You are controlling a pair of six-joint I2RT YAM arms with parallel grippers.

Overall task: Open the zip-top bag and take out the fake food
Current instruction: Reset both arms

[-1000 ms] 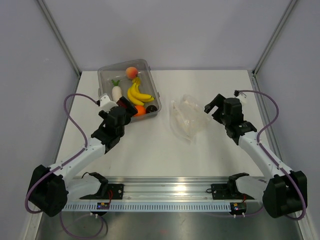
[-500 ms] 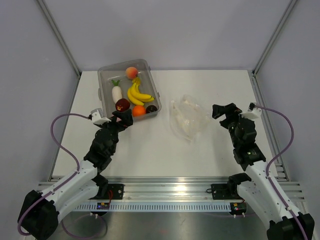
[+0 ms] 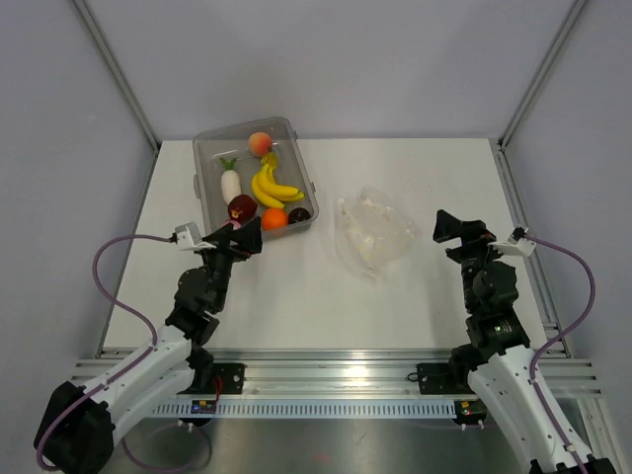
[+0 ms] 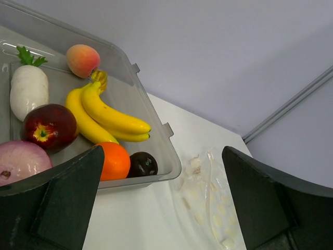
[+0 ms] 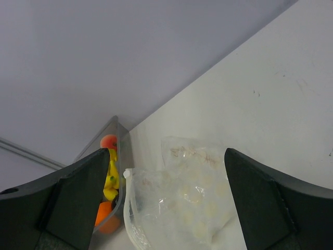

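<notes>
The clear zip-top bag (image 3: 371, 235) lies flat and empty-looking on the white table, between the arms; it also shows in the left wrist view (image 4: 218, 203) and the right wrist view (image 5: 182, 208). The fake food lies in the clear-grey tub (image 3: 204, 188): banana bunch (image 3: 270, 185), peach (image 3: 260, 142), radish (image 3: 230, 183), apple (image 3: 242, 206), orange (image 3: 275, 218), dark round piece (image 3: 299, 212). A pale purple piece (image 4: 21, 161) shows too. My left gripper (image 3: 242, 235) is open and empty just in front of the tub. My right gripper (image 3: 456, 229) is open and empty, right of the bag.
The tub stands at the back left of the table (image 3: 415, 168). Grey walls and metal frame posts (image 3: 538, 74) enclose the table. A metal rail (image 3: 336, 380) runs along the near edge by the arm bases.
Both arms have raised their grippers. The bag and the food have not moved.
</notes>
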